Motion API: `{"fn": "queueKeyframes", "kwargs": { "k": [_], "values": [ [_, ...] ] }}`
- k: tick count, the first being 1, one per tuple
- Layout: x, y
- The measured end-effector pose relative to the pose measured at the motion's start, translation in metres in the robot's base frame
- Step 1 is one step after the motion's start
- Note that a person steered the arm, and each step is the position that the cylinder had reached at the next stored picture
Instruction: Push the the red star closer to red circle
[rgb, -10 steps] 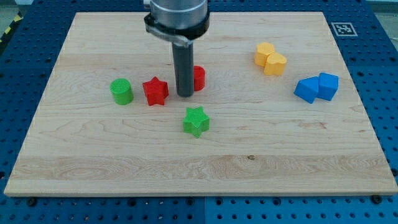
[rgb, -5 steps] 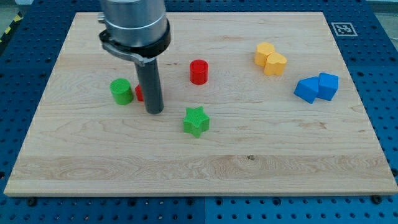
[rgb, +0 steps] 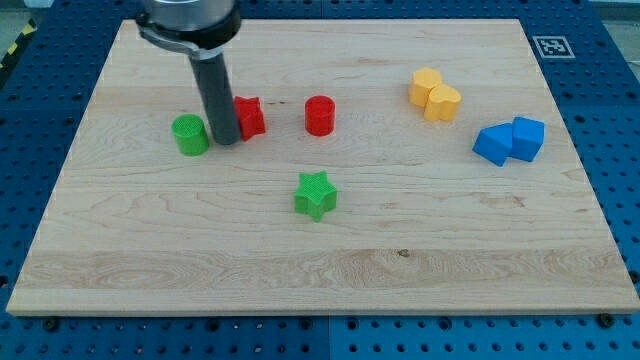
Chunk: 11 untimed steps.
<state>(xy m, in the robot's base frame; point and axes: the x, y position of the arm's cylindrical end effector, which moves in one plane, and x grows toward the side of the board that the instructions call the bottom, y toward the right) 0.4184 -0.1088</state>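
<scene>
Pale grained wooden board (rgb: 330, 270), ridged matt plastic red star (rgb: 248, 116), dark matt rod

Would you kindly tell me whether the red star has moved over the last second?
Yes. The red star has shifted toward the view's top, ending nearly level with the stationary red circle. My tip sits at its left.

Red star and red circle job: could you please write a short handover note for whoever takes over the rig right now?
My tip is down on the board between the green cylinder and the red star, against the star's left side in the view.
The red circle stands to the star's right at about the same height in the view, with a visible gap of bare wood between them.
Done: the tip is placed on the star's far side from the circle.
Left: push rightward in the view to close that gap.
</scene>
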Motion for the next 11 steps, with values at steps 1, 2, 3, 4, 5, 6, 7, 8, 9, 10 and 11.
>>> {"fn": "queueKeyframes", "kwargs": {
  "k": [1, 2, 3, 4, 5, 6, 7, 8, 9, 10, 11],
  "values": [
    [-0.009, 0.018],
    [-0.033, 0.023],
    [-0.053, 0.017],
    [-0.059, -0.030],
    [-0.086, -0.064],
    [-0.123, -0.053],
    [-0.129, -0.012],
    [-0.129, 0.014],
    [-0.129, 0.014],
    [-0.118, 0.008],
    [-0.109, 0.011]
  ]
}}
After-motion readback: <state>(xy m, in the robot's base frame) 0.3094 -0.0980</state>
